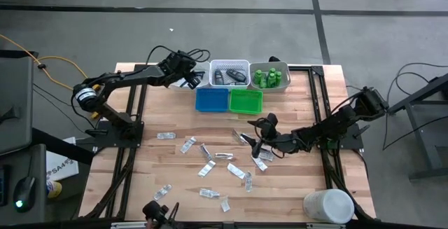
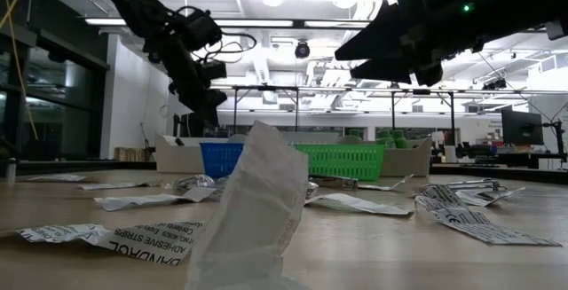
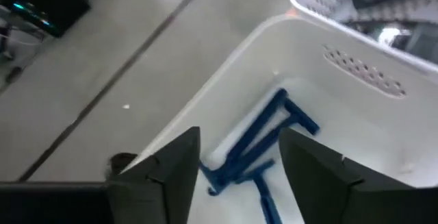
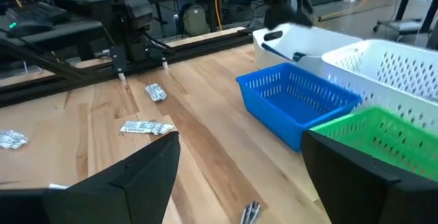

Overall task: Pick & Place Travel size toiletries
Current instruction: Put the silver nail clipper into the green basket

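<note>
Wood table (image 1: 175, 176) | packet (image 2: 133, 237) reads "ADHESIVE STRIPS" | left gripper (image 3: 239, 166) jaws apart over blue razors (image 3: 256, 148) | right gripper (image 4: 239, 176) open

Both grippers, left (image 1: 187, 82) and right (image 1: 257, 147), hold fingers apart.

A smooth grey concrete floor (image 1: 210, 33) crossed by dark seam lines surrounds the pale wooden plank bench (image 1: 175, 110). Beyond the bench's far edge, long white ceiling light strips (image 2: 293, 24) hang under white beams, and a dark glazed wall (image 2: 53, 104) stands at one side.
</note>
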